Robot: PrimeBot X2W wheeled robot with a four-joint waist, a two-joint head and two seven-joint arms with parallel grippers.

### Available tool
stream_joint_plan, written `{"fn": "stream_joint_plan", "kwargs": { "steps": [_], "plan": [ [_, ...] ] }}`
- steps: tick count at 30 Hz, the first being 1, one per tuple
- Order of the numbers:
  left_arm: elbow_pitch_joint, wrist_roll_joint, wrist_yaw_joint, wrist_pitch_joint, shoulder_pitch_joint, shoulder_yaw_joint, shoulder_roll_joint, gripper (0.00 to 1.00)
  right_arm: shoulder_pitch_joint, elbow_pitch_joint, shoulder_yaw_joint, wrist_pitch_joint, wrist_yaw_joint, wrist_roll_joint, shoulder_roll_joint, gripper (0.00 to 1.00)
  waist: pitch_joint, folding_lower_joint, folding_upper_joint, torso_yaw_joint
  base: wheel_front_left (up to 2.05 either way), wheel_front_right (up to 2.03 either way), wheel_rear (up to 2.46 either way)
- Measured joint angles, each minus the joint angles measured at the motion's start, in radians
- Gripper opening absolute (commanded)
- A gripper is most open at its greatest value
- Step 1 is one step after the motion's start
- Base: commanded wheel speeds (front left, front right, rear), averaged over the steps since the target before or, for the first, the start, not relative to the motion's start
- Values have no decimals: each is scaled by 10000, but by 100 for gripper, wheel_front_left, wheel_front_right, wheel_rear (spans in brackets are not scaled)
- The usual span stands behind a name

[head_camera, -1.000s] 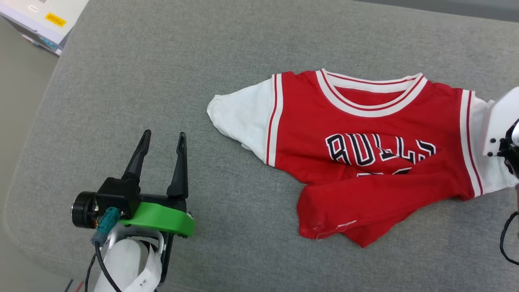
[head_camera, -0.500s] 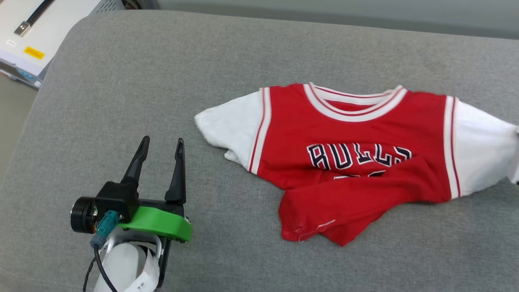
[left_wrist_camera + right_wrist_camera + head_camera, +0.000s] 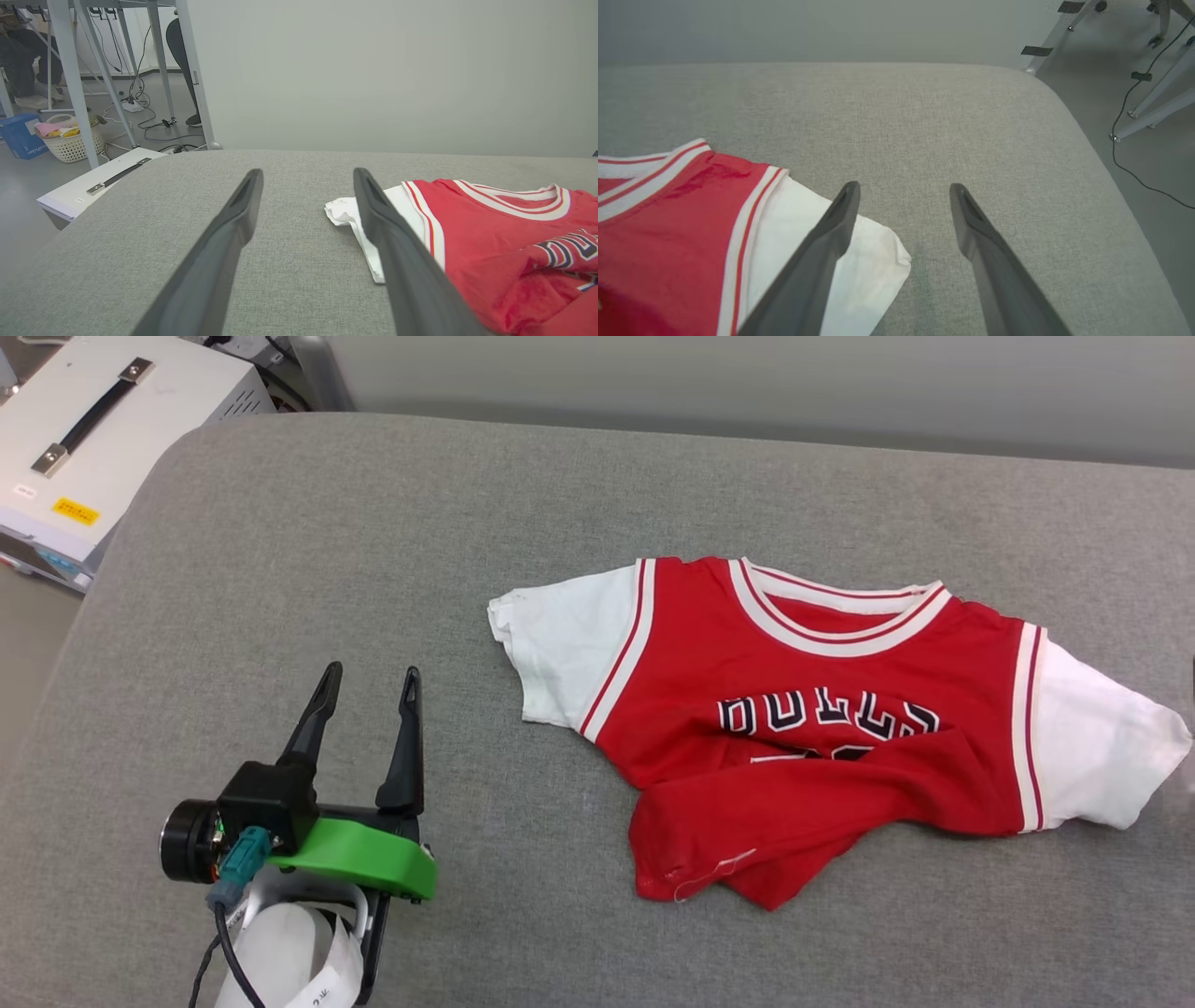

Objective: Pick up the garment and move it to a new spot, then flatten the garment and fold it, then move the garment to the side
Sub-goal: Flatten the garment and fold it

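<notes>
The grey counter (image 3: 280, 569) holds the shirt (image 3: 803, 709) at 3 o'clock, its bottom flopped up. The left hand (image 3: 369, 674) at 8 o'clock and the right hand (image 3: 903, 186) by the sleeve (image 3: 873, 261) are wide and empty. Pull the bottom down flat, gently.

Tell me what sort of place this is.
Likely a robotics lab or test room: a grey padded worktop with the garment laid on it, a white equipment case beside it, and metal frame legs with loose cables on the floor.
</notes>
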Motion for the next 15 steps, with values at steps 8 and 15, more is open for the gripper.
{"fn": "stream_joint_plan", "kwargs": {
  "steps": [8,15],
  "plan": [
    [-44,-188,-29,2,289,165,-21,100,350,-1885,968,-2125,0,508,612,100,-586,0,0,-133,0,0,0],
    [-198,-299,-31,0,626,203,-69,100,2022,-3756,2027,-3384,0,1350,903,100,-1010,0,0,-359,0,0,0]
  ]
}}
